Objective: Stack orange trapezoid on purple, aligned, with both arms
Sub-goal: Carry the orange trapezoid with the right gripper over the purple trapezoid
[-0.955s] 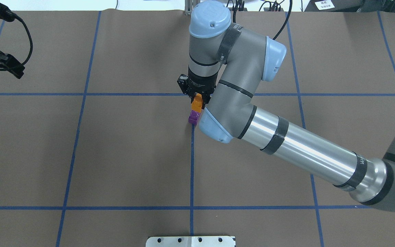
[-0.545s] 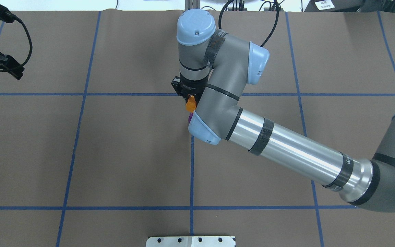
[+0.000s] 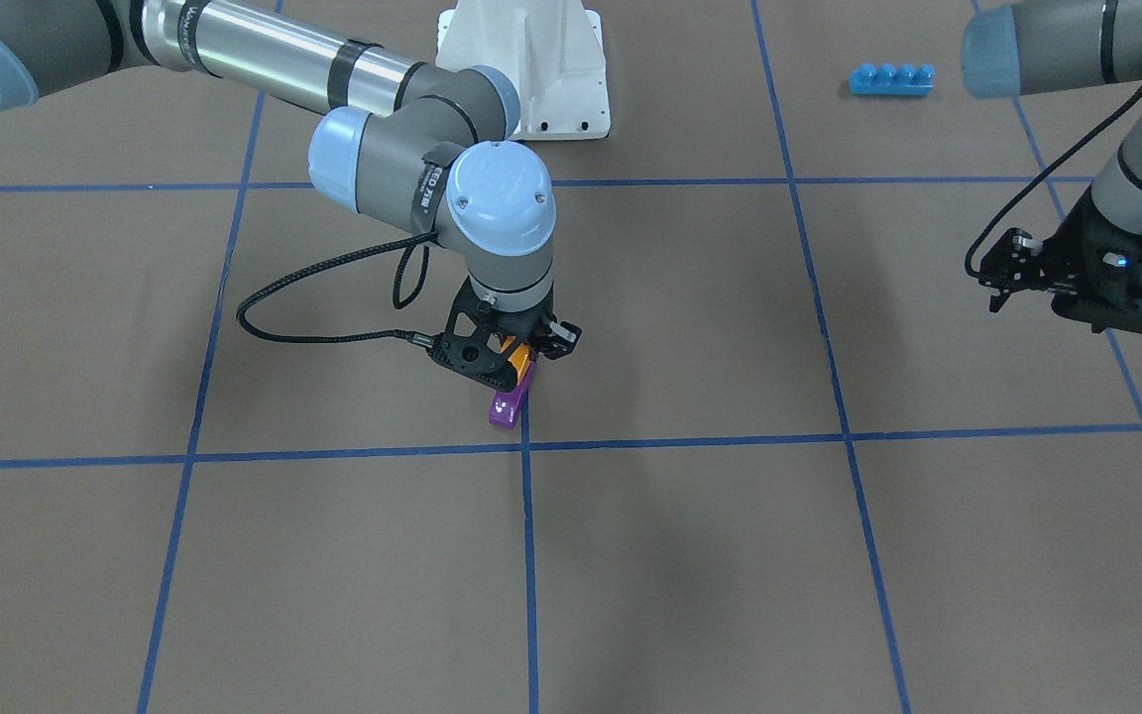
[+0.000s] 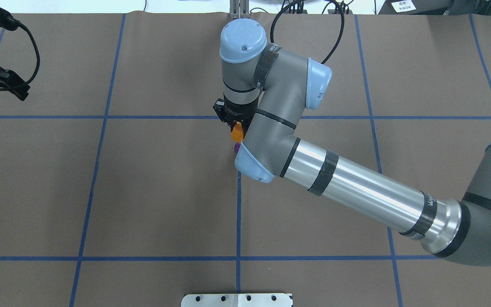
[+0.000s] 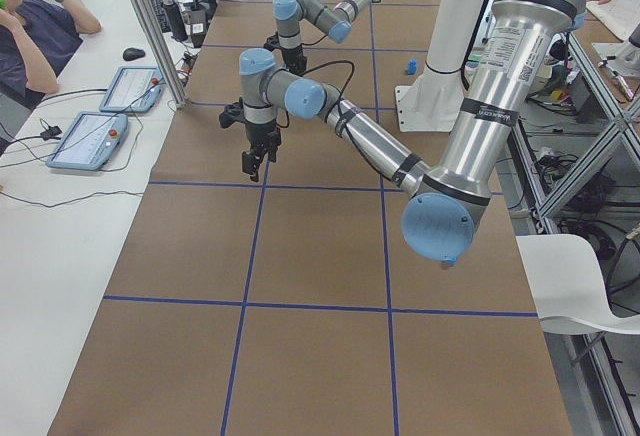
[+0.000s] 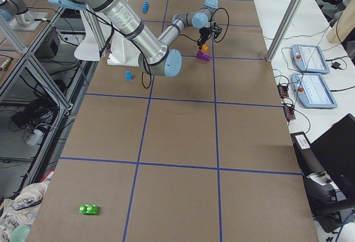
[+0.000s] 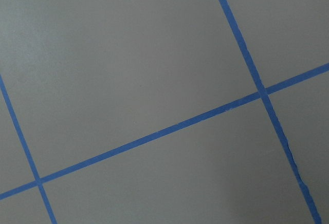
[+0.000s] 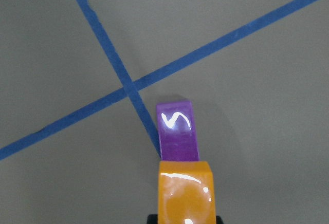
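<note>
My right gripper [image 3: 519, 365] is shut on the orange trapezoid [image 3: 524, 359] and holds it low over the table near a tape crossing. The purple brick [image 3: 508, 407] lies on the table right below and in front of it. In the right wrist view the orange brick [image 8: 185, 190] covers the near end of the purple one [image 8: 177, 131]; I cannot tell if they touch. From overhead, the orange brick [image 4: 237, 131] shows and the purple brick [image 4: 237, 147] is mostly hidden by the right arm's joint. My left gripper [image 3: 1007, 270] hangs far off to the side, empty and wide open.
A long blue four-stud brick [image 3: 890, 78] lies at the back near the left arm. The white base pedestal [image 3: 531, 69] stands behind the right arm. A small blue brick [image 6: 128, 75] and a green brick [image 6: 89, 209] lie far from the work spot.
My right arm has shifted left in the overhead view with the orange brick. Its joint now covers most of the purple brick. The left arm has barely moved.
</note>
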